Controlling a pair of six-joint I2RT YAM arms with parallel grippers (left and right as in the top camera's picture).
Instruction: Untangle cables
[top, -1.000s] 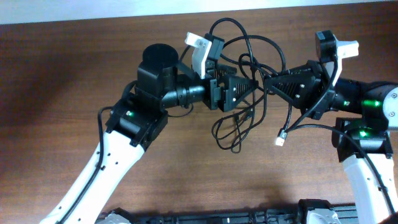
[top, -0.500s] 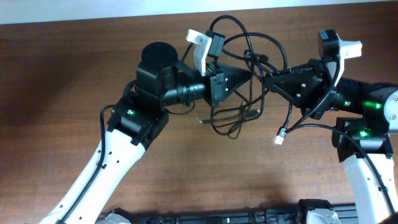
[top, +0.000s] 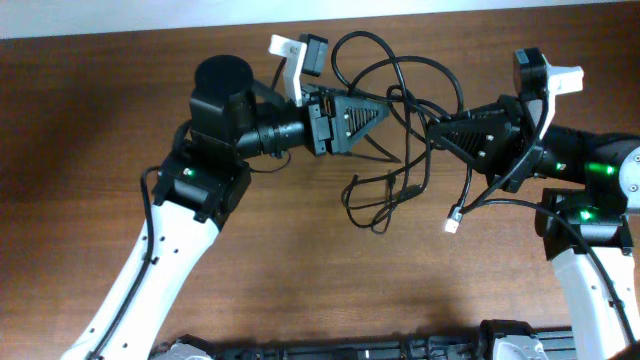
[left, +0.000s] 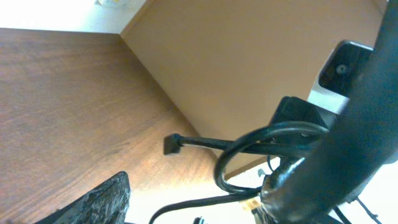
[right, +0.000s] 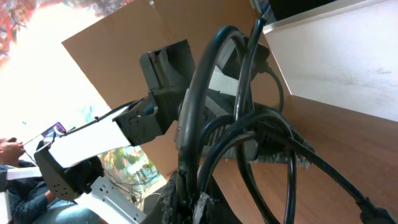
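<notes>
The cables (top: 400, 100) are a tangle of thin black cords held above the table between my two grippers. Loops rise at the far side, and a lower loop (top: 372, 208) hangs toward the table. One cord ends in a small white plug (top: 452, 225) below the right gripper. My right gripper (top: 432, 130) points left and is shut on several cords (right: 205, 81), with its fingers (right: 196, 202) pinched together. My left gripper (top: 383, 106) points right with its tip at the tangle. Its one visible finger (left: 109, 202) sits far off centre. A cord loop (left: 261, 134) and a black plug (left: 171, 144) lie ahead of it.
The brown wooden table (top: 100, 150) spreads to the left and front of the arms. A white wall strip (top: 150, 15) runs along the far edge. Black equipment (top: 330, 350) lines the near edge.
My left arm has swung up and to the left, away from the middle of the tangle. The lower loop rose, then dropped back. The right arm has stayed in place.
</notes>
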